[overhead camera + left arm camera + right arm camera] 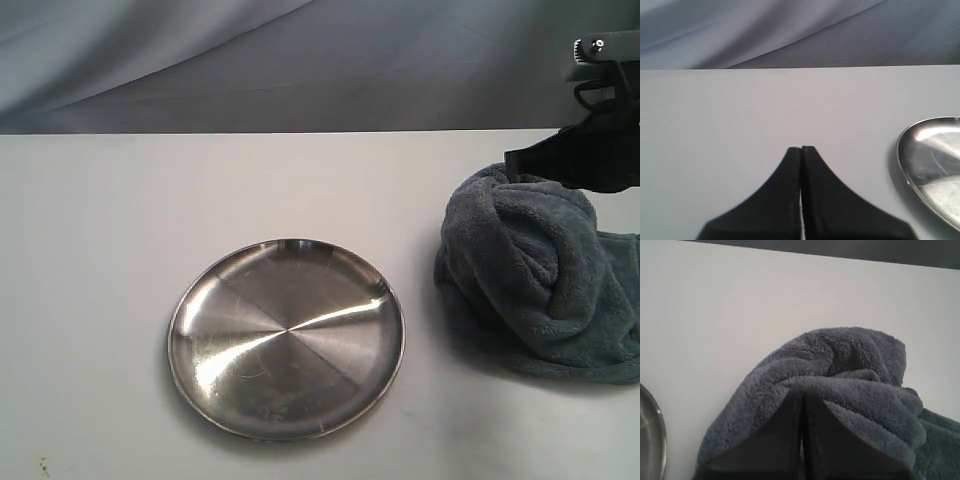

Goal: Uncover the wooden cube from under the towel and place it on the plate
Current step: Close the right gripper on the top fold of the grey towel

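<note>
The shiny steel plate [287,337] lies at the middle front of the white table, and its rim [930,165] also shows in the left wrist view. The dark blue-grey towel [530,275] is heaped at the right, bunched into thick folds [840,370]. The wooden cube is hidden; no wood shows in any view. My right gripper [802,391] is shut, its tips right at a fold on the top of the towel, with no cloth seen between them. In the exterior view it [515,160] hangs at the towel's upper far edge. My left gripper [801,149] is shut over bare table, left of the plate.
The white table [120,230] ends at a far edge backed by a grey draped cloth [250,60]. Bare table surface lies left of the plate and between plate and towel.
</note>
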Motion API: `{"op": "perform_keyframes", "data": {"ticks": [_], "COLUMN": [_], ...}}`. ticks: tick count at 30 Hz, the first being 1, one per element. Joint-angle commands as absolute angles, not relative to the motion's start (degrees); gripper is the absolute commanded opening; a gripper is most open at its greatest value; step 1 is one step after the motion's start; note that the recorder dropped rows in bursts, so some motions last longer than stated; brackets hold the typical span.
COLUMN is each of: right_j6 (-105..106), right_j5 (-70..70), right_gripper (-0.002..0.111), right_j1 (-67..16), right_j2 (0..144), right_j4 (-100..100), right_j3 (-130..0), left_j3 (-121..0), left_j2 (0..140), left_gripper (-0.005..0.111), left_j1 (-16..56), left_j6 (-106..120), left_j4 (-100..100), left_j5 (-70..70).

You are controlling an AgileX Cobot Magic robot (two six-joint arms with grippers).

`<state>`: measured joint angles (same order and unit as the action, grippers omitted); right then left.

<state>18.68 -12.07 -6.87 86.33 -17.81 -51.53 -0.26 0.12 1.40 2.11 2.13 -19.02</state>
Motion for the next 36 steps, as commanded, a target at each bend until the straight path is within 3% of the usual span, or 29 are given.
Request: {"op": "perform_keyframes", "data": {"ticks": [1,11,14,18,22,23,36], "right_j6": [13.23,13.76,15.56,20.24,23.56,24.25,23.81], "right_j5": [-14.55,-16.05,-15.79,-15.79,-16.12,-16.12,-16.12], "right_gripper": [0.0,0.0,0.009,0.045,0.101,0.105,0.105], "right_j1": [-6.96,-7.43,-7.43,-7.43,-7.43,-7.43,-7.43], "right_j2": [86.26,86.26,86.26,86.26,86.26,86.26,86.26], "right_j4": [-8.31,-9.37,-9.34,-9.34,-9.34,-9.37,-11.58], "right_j3": [-51.18,-51.18,-51.18,-51.18,-51.18,-51.18,-51.18], "left_j3": [0.0,0.0,0.0,0.0,0.0,0.0,0.0], "left_j2": [0.0,0.0,0.0,0.0,0.0,0.0,0.0], "left_gripper": [0.001,0.001,0.001,0.001,0.001,0.001,0.001], "left_j1": [1.36,1.36,1.36,1.36,1.36,1.36,1.36], "left_j6": [1.9,2.01,2.01,1.88,1.88,1.88,2.0], "left_j4": [2.39,2.39,2.39,2.39,2.39,2.39,2.39], "left_j5": [-18.29,-18.29,-18.29,-18.29,-18.29,-18.29,-18.29]}}
